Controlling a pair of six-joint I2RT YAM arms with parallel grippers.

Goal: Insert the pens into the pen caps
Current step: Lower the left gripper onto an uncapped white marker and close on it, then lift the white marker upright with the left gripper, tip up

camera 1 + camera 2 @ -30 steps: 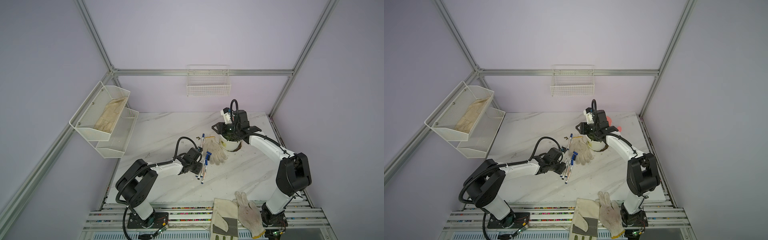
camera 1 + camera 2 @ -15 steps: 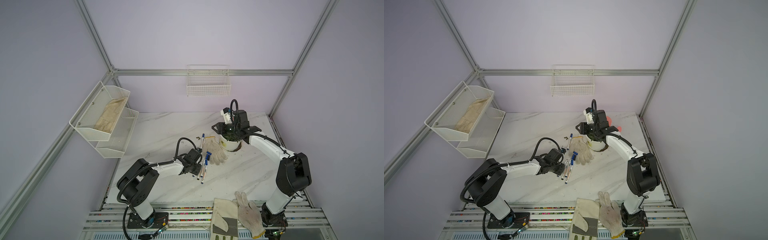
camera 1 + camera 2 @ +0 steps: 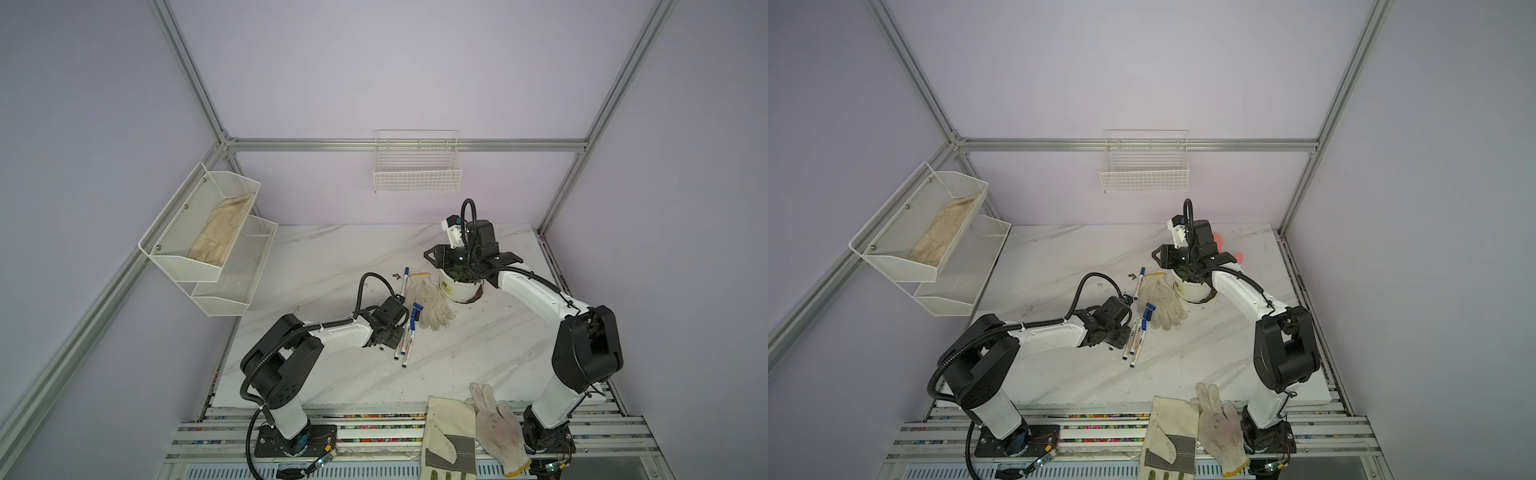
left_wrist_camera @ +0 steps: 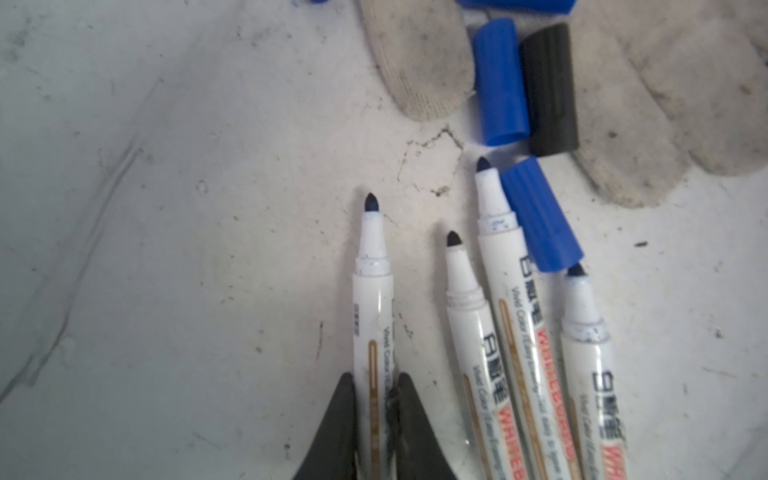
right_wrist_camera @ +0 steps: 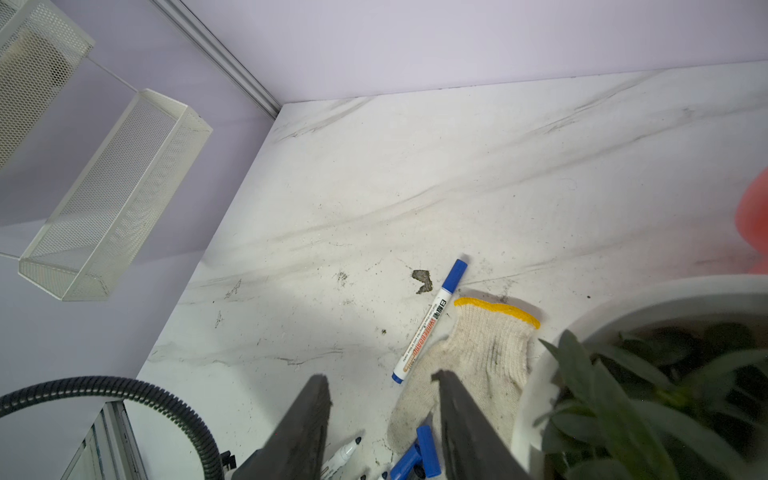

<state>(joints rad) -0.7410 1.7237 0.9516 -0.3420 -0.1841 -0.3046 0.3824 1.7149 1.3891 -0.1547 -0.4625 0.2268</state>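
The bench [image 3: 332,257] is a white slab veined grey like marble, scuffed and gritty. A grubby white knitted glove [image 3: 430,301] with a yellow cuff lies flat near its middle. A round white pot [image 3: 455,291] of green leaves stands just beside the glove's cuff. The right gripper [image 5: 380,376] hangs over that pot, its dark jaws parted with nothing between them. One capped pen [image 5: 428,324] lies along the glove's edge near the cuff. Off the glove's fingertips four uncapped pens [image 4: 513,299] lie side by side, slim white printed barrels with dark nibs. The pen caps [image 4: 498,83], short tubes, blue and one black, sit against the glove's fingers. The left gripper [image 4: 374,378] is clamped on the outermost pen [image 4: 372,299], the one farthest from the glove.
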